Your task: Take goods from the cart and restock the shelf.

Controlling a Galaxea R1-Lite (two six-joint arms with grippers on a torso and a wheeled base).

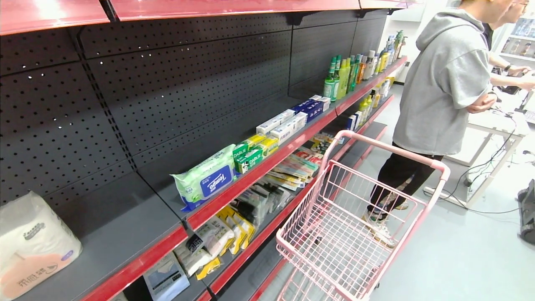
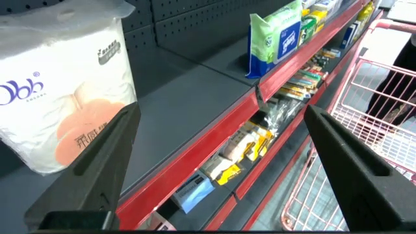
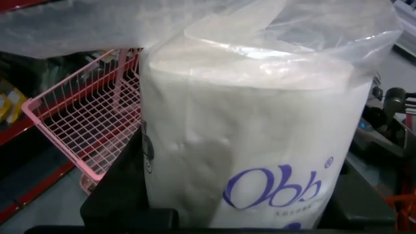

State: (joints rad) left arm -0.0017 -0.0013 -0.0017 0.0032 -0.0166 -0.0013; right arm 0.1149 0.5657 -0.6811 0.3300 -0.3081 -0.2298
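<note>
White plastic-wrapped paper rolls sit between the fingers of our right gripper [image 3: 240,170]. The dark fingers [image 3: 120,188] press on either side of this held roll pack [image 3: 260,130], so the gripper is clamped on it. Loose clear wrap bunches at the pack's top end. Our left gripper [image 2: 221,110] is spread wide with nothing between its fingers [image 2: 107,156], and it hangs over the front edge of the grey shelf board [image 2: 188,97]. A shelved roll pack [image 2: 65,84] stands just beside it, not touching either finger. The head view places that shelved roll pack [image 1: 33,246] at the left end of the shelf board [image 1: 125,225]. It is well apart from the green wet-wipes pack [image 1: 207,177] farther along. The pink cart [image 1: 378,145] is parked in front of the shelf. The right wrist view shows the cart [image 3: 78,110] beyond the held pack. The held pack seems to stand upright between the fingers, with its printed side facing the wrist. The shelved pack stands upright, its gathered wrap uppermost.
</note>
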